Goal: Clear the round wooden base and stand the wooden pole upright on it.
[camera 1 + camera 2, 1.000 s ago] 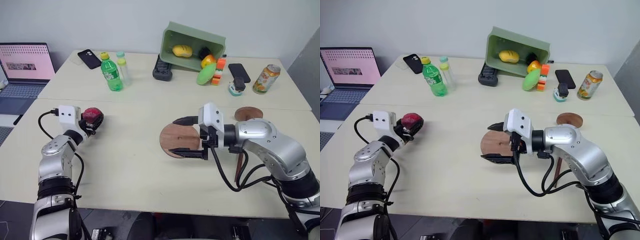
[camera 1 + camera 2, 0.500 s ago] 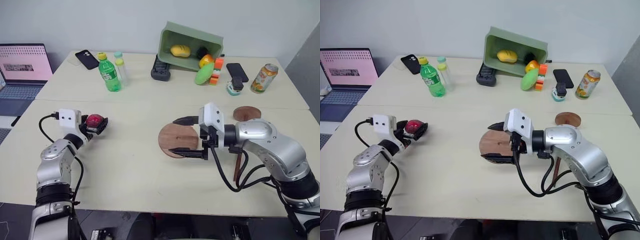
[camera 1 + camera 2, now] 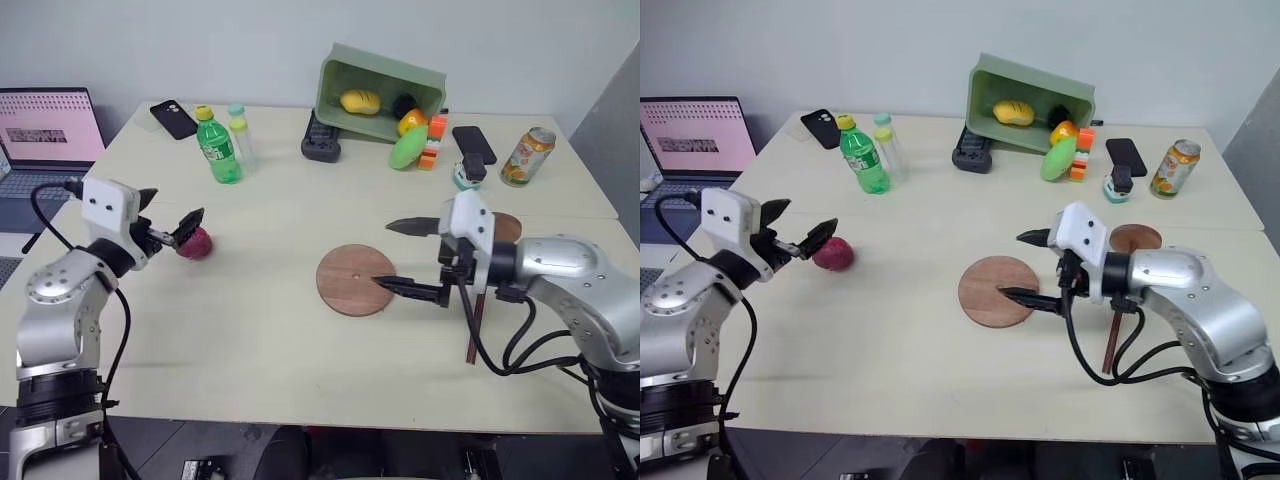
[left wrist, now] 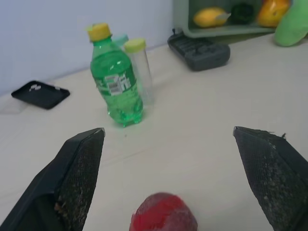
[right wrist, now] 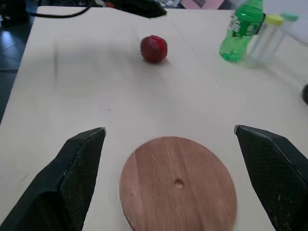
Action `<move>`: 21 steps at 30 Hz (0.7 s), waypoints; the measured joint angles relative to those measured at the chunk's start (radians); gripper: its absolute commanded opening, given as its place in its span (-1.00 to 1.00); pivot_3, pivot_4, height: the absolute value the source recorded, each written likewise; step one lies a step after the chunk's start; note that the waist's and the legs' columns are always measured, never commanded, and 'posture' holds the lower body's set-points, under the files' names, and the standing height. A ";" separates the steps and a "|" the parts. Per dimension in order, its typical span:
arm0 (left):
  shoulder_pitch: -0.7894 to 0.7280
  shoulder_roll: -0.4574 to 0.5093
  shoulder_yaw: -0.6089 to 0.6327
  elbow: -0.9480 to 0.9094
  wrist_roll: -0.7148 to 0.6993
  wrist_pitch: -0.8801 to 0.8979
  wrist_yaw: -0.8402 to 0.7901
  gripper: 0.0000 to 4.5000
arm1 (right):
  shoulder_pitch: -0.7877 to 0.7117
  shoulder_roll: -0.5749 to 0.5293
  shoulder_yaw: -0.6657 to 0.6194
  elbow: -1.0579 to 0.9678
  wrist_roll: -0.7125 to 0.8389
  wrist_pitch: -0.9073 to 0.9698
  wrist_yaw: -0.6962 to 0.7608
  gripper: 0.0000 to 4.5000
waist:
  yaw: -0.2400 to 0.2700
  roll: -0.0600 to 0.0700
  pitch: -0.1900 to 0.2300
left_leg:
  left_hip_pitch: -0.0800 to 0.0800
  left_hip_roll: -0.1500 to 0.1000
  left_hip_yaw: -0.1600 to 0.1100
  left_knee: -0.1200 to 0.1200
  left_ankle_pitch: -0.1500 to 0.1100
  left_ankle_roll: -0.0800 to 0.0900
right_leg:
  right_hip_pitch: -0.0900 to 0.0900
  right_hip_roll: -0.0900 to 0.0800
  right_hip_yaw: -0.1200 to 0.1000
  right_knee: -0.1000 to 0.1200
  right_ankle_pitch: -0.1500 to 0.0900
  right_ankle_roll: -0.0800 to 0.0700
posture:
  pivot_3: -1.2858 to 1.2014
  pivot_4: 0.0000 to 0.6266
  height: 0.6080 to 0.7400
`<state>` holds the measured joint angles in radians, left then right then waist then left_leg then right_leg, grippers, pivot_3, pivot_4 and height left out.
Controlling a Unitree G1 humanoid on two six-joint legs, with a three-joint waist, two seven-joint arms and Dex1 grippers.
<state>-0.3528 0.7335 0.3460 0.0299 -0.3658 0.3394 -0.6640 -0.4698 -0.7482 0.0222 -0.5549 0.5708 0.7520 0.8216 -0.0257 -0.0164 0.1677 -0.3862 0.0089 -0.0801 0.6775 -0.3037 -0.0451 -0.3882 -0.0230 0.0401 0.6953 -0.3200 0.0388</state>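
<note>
The round wooden base (image 3: 355,279) is observed bare on the table (image 3: 250,330). Both the left gripper (image 3: 170,222) and right gripper (image 3: 408,258) are spread, nothing pinched.

We see a table (image 3: 250,330) bearing the base (image 3: 356,279), pole (image 3: 478,318), red fruit (image 3: 197,243), bottles (image 3: 222,150), phones (image 3: 176,118), can (image 3: 529,157) and tipped bin (image 3: 385,95).

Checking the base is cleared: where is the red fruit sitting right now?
The red fruit lies on the table on the robot's left, just past the open left gripper, well clear of the round wooden base and nearer than the green bottle.
</note>
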 measured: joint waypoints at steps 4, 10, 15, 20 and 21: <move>-0.007 0.070 -0.090 -0.140 -0.090 0.109 -0.162 0.98 | 0.090 -0.043 -0.112 -0.042 0.029 0.057 -0.045 1.00 | 0.003 0.000 0.000 | -0.002 -0.001 0.000 0.000 0.000 0.000 | 0.000 0.001 0.000 -0.002 0.000 0.000 | 0.03 -0.52 1.00; -0.053 0.104 -0.275 -0.218 -0.103 0.128 -0.360 0.98 | 0.193 -0.117 -0.242 -0.080 0.051 0.201 -0.125 1.00 | -0.001 0.001 0.000 | -0.001 0.000 0.000 0.000 0.000 0.000 | 0.000 0.004 0.000 0.000 0.000 0.000 | 0.03 -0.52 1.00; -0.158 0.088 -0.448 -0.250 -0.081 0.085 -0.519 0.98 | 0.197 -0.100 -0.278 -0.090 0.055 0.520 -0.310 1.00 | -0.002 0.001 0.001 | -0.001 -0.001 0.002 0.000 0.000 0.000 | 0.000 0.005 0.001 0.000 0.000 0.000 | 0.03 -0.52 1.00; -0.255 0.029 -0.539 -0.245 -0.068 0.052 -0.605 0.98 | 0.085 0.033 -0.273 -0.041 0.043 0.727 -0.435 1.00 | -0.005 0.002 0.001 | -0.001 -0.001 0.002 0.000 0.000 0.000 | 0.000 0.006 0.002 0.001 0.000 0.000 | 0.03 -0.52 1.00; -0.266 0.024 -0.543 -0.242 -0.066 0.046 -0.617 0.98 | 0.049 0.058 -0.274 -0.013 0.028 0.766 -0.463 1.00 | -0.005 0.002 0.001 | -0.001 -0.001 0.002 0.000 0.000 0.000 | 0.000 0.006 0.002 0.001 0.000 0.000 | 0.03 -0.52 1.00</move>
<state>-0.6191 0.7576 -0.1971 -0.2121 -0.4321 0.3858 -1.2814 -0.4212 -0.6904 -0.2518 -0.5681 0.5992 1.5179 0.3590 -0.0310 -0.0143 0.1687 -0.3871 0.0080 -0.0779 0.6778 -0.3037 -0.0449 -0.3882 -0.0168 0.0425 0.6960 -0.3203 0.0385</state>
